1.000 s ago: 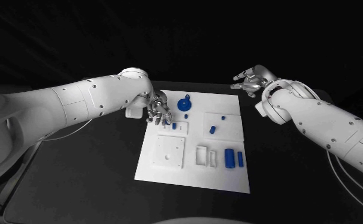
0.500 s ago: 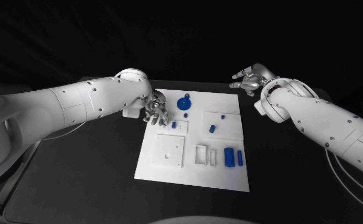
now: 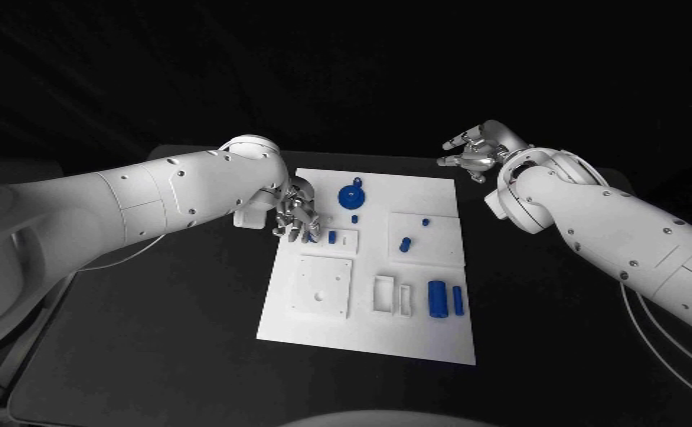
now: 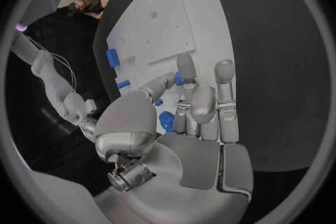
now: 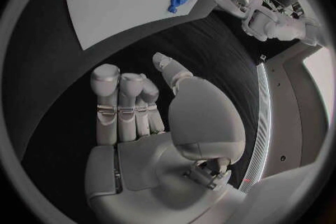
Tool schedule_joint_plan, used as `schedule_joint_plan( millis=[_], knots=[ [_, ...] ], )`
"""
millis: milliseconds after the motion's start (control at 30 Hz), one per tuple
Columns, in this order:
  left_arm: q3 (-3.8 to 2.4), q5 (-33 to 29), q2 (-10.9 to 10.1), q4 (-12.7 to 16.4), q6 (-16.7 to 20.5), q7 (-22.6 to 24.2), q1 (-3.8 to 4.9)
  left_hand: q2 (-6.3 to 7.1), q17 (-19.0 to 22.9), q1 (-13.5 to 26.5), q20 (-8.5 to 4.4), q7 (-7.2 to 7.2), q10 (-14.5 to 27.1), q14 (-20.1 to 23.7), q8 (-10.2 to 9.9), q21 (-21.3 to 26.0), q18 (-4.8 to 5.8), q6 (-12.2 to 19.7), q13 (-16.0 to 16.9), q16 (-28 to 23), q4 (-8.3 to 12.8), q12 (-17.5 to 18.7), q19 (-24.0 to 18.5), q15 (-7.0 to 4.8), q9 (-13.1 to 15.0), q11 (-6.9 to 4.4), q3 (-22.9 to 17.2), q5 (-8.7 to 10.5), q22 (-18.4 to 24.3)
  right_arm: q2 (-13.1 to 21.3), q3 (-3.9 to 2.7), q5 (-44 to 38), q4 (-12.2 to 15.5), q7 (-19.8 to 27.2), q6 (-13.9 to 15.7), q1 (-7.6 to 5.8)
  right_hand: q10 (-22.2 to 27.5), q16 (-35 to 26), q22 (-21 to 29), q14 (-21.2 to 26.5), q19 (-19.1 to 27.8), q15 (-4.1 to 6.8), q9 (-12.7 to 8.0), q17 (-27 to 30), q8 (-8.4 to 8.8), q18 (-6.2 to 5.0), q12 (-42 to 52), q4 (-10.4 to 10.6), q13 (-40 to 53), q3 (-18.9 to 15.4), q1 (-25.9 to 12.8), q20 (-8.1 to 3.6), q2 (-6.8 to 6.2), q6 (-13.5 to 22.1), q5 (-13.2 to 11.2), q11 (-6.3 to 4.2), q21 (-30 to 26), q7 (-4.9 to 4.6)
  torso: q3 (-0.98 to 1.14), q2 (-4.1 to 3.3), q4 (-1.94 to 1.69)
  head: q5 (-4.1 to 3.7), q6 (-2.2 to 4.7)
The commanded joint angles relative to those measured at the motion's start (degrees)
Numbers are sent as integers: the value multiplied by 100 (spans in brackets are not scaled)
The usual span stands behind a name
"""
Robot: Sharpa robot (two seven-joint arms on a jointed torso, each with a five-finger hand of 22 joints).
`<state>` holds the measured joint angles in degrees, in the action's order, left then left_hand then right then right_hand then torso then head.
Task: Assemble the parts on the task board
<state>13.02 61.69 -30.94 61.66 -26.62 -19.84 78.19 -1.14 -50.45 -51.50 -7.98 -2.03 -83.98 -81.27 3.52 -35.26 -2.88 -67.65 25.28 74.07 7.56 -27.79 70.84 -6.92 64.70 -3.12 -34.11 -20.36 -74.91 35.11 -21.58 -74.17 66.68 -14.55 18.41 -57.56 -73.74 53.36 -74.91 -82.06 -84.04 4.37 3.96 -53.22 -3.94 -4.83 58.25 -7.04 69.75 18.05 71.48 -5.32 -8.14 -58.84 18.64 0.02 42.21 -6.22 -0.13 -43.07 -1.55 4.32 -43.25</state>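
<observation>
The white task board (image 3: 368, 332) lies in the middle of the black table. My left hand (image 3: 296, 215) hovers at the board's left edge with its fingers curled in. Their tips (image 4: 185, 64) are right beside a small upright blue part (image 3: 332, 238) that stands in a small white holder; I cannot tell if they touch it. A small blue part (image 4: 178, 79) shows between thumb and finger in the left wrist view. A blue disc-shaped part (image 3: 351, 197) lies just beyond. My right hand (image 3: 473, 152) hangs past the board's far right corner, fingers loose and holding nothing (image 5: 140, 117).
Two blue cylinders (image 3: 437, 299) stand side by side near the board's front right. Another small blue part (image 3: 407, 244) sits on a raised white square. A white square block (image 3: 325, 287) with holes takes up the board's front left. Black table surrounds the board.
My left hand has drawn back a little toward the board's left edge, away from the small upright part, which stays put. The right hand has not moved.
</observation>
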Motion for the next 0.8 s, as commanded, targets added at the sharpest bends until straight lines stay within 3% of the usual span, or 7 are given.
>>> schedule_joint_plan(
  millis=[33,800],
  knots=[
    [3,-133,-23,0,81,-44,-11,-59,8,-92,7,235,-193,-19,36,-19,-22,-252,0,9,896,-23,-1,-11,2,-53,-872,-12,-103,3,-2,-62,9,20,-61,4,32,-28,-188,-36,-313,-10,-7,-8,36,-42,12,-21,6,7,-21,-16,40,-17,8,-17,-19,-15,6,-1,2,-4,-6],
    [3,-148,-79,100,435,-136,-30,-64,-19,-97,7,238,-205,-35,39,-8,-27,-257,-3,40,898,-36,19,-13,-1,-58,-865,-5,-104,9,-2,-63,6,19,-61,4,32,-28,-188,-36,-313,-10,-7,-8,36,-42,12,-21,6,7,-21,-16,40,-17,8,-17,-19,-15,4,-2,4,-4,-6]
  ],
)
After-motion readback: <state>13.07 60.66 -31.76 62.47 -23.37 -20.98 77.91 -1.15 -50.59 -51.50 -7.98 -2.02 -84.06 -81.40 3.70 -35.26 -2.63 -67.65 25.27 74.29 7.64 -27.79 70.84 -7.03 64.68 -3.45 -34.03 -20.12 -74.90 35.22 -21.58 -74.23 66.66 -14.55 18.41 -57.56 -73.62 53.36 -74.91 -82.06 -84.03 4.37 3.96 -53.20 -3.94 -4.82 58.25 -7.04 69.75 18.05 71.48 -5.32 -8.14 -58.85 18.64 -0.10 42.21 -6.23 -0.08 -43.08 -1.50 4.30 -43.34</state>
